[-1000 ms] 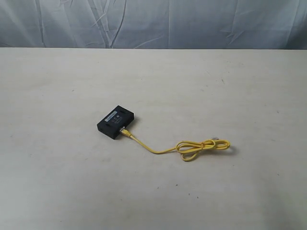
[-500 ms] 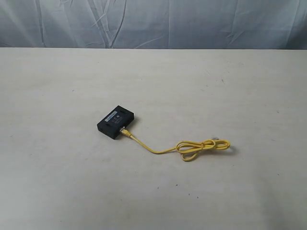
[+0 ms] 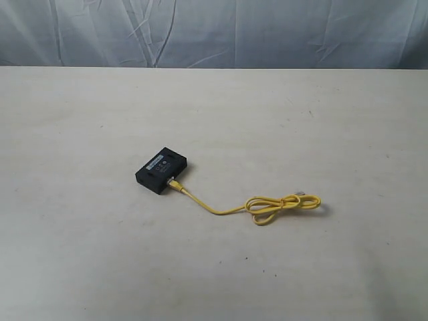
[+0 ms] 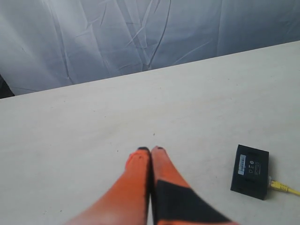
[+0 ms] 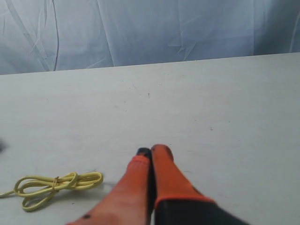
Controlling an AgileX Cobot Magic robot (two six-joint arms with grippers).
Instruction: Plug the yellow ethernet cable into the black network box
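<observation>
Yellow ethernet cable [image 3: 267, 206] plugged into black network box [image 3: 162, 170], far end looped

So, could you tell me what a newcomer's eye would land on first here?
The yellow ethernet cable stands out, looped right of centre on the table, with one end running to the black network box on its left, where it looks plugged in. In the wrist views, the orange left end effector and right end effector are shut, holding nothing.

Pale table [image 3: 80, 254] with black network box [image 3: 162, 170], yellow ethernet cable [image 3: 292, 200]
</observation>
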